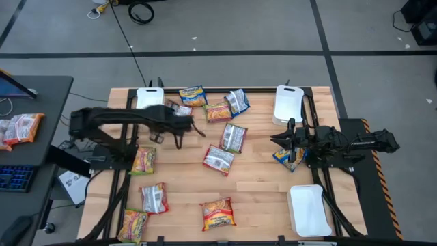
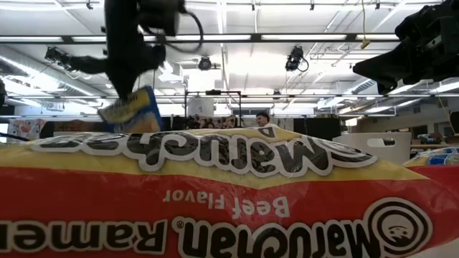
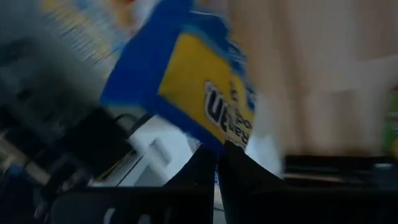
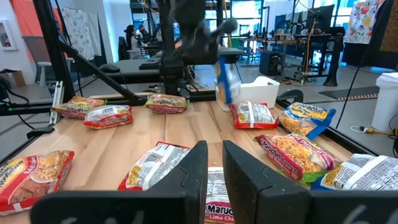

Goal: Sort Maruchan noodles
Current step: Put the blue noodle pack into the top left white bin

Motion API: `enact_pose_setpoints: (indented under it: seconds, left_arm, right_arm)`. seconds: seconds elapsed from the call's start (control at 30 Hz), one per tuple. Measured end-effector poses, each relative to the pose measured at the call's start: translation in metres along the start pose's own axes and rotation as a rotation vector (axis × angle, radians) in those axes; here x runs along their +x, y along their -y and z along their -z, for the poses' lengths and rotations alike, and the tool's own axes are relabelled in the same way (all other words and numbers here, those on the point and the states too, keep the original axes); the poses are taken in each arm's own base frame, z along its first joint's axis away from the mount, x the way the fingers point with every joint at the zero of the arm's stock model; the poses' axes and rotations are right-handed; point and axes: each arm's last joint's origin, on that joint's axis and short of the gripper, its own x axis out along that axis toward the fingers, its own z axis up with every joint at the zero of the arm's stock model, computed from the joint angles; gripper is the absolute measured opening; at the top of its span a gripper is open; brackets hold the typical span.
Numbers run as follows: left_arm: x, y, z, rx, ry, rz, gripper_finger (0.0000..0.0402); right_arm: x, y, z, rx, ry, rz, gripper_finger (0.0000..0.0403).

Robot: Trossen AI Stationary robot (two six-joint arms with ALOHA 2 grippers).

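My left gripper hangs over the table's far left part, near a white tray, shut on a blue-yellow noodle packet. The low view shows that packet in the air under the left arm. My right gripper waits with fingers slightly open, low over the table's right side, just above a lime packet that lies flat and touches nothing of it. Several other packets lie flat on the wood, among them silver-white ones and orange-red ones. My left gripper pinches the blue-yellow packet between its two fingers at one edge, near a corner. The packet is lifted clear of the table and hangs tilted under the fingers. How many layers the fingers hold cannot be told.
Three white trays stand at the far left, far right and near right. An orange-red beef packet fills the low view's foreground. A monitor desk with more packets is left of the table. People show in the room behind.
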Motion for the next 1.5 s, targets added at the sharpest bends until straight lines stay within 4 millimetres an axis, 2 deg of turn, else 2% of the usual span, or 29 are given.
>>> enact_pose_setpoints:
  seconds: [0.13, 0.23, 0.47, 0.63, 0.83, 0.97, 1.1, 1.27, 1.5]
  left_arm:
    - [-0.009, -0.015, 0.037, -0.145, -0.027, -0.117, 0.0008]
    - [-0.007, -0.026, 0.061, -0.242, -0.092, -0.167, 0.0008]
    - [0.026, -0.054, 0.099, -0.392, -0.272, -0.152, 0.0009]
    - [0.067, -0.065, 0.102, -0.490, -0.253, -0.118, 0.0009]
    - [0.117, -0.055, 0.099, -0.485, -0.318, -0.034, 0.0010]
    - [0.138, -0.051, 0.099, -0.485, -0.375, -0.017, 0.0010]
    - [0.145, -0.057, 0.101, -0.492, -0.401, -0.065, 0.0010]
    - [0.144, -0.069, 0.105, -0.347, -0.534, -0.181, 0.0011]
    - [0.146, -0.072, 0.106, -0.384, -0.499, -0.191, 0.0011]
  right_arm:
    - [0.000, 0.000, 0.000, 0.000, 0.000, 0.000, 0.0056]
    - [0.000, 0.000, 0.000, 0.000, 0.000, 0.000, 0.0056]
    - [0.000, 0.000, 0.000, 0.000, 0.000, 0.000, 0.0056]
    - [0.000, 0.000, 0.000, 0.000, 0.000, 0.000, 0.0056]
    - [0.000, 0.000, 0.000, 0.000, 0.000, 0.000, 0.0056]
    - [0.000, 0.000, 0.000, 0.000, 0.000, 0.000, 0.0056]
    - [0.000, 0.000, 0.000, 0.000, 0.000, 0.000, 0.0056]
    - [0.000, 0.000, 0.000, 0.000, -0.001, 0.000, 0.0056]
    - [0.000, 0.000, 0.000, 0.000, 0.000, 0.000, 0.0056]
